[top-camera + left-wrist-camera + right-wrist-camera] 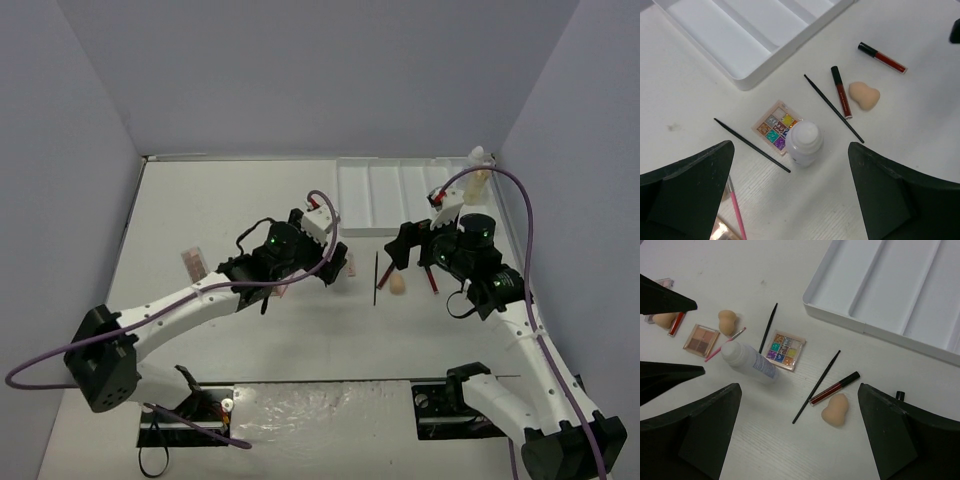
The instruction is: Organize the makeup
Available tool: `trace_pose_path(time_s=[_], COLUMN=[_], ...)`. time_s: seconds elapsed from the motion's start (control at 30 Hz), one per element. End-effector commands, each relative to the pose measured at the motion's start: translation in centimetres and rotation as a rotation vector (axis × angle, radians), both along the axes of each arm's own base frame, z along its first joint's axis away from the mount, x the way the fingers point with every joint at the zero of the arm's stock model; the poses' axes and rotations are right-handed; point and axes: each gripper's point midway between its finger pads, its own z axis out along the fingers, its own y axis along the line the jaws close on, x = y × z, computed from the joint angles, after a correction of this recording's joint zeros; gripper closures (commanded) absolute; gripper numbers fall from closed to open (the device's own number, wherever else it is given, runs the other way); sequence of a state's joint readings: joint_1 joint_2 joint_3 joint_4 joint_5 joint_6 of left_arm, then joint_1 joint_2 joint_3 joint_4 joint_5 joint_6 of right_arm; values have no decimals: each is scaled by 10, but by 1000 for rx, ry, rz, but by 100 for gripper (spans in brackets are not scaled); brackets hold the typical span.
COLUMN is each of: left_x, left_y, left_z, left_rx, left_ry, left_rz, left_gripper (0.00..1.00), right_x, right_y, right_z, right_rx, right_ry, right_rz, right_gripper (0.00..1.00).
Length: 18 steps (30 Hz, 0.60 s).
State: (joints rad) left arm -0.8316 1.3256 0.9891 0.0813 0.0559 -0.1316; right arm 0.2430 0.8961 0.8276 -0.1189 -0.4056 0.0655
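Note:
A white bottle stands upright on the table, touching a colourful eyeshadow palette. My left gripper hangs open above and just short of it, holding nothing. Close by lie two black pencils, two red lipstick tubes, a peach sponge and a pink pencil. Over the sponge and one lipstick, my right gripper is open and empty. Further left are a nude palette and two more sponges.
The white divided tray sits at the back, right of centre, with an amber bottle past its right end. Another palette lies apart at the left. Grey walls close in the table on three sides.

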Motion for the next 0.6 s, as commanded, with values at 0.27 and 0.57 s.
trace_pose_path(time_s=[0.27,0.57], left_x=[30,-3], left_y=[183,288], left_z=[53,64], left_rx=[-33,37], left_ry=[44,-3], left_rz=[561,866], left_gripper=[3,3], right_x=[8,12], right_y=[65,113], right_z=[0,-30], right_rx=[-11,-63], right_ry=[-43,-65], right_rz=[181,200], right_gripper=[0,0])
